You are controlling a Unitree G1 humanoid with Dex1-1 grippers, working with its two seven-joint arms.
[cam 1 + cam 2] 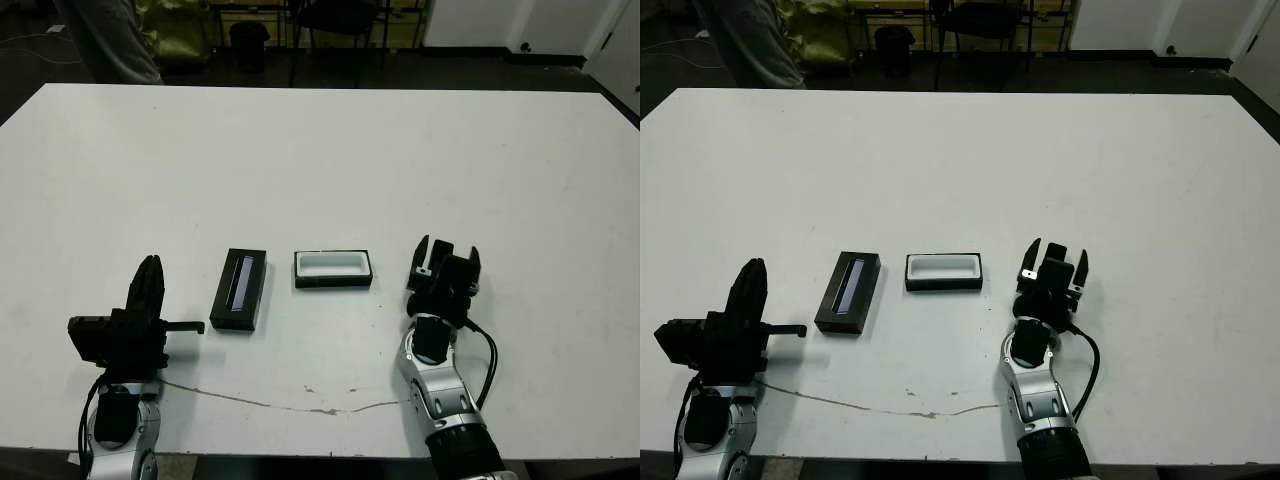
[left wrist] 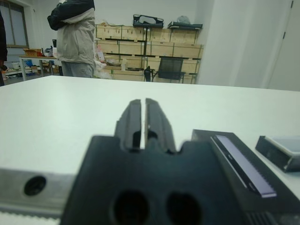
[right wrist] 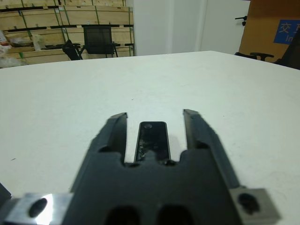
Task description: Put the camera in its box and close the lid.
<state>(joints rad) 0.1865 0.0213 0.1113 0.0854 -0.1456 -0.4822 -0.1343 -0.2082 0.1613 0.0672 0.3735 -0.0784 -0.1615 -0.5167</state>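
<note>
**Desk:** Where's the camera (image 3: 151,142)?

**Photographer:** On the white worktop (image 1: 320,160), flat between the spread fingers of the right tool (image 1: 441,254), which hold nothing. Its long axis runs the same way as the fingers, pointing away from the robot. From the head views it is hidden under that tool.

**Desk:** And the box?

**Photographer:** The box (image 1: 333,268), open with white lining showing, sits near the right tool, toward the robot's left. The lid (image 1: 240,289) lies just beyond it, nearer the left tool (image 1: 150,285), whose fingers are pressed almost together and empty.

**Desk:** So which arm?

**Photographer:** The right, I'd judge: close, lift, carry left.
</note>
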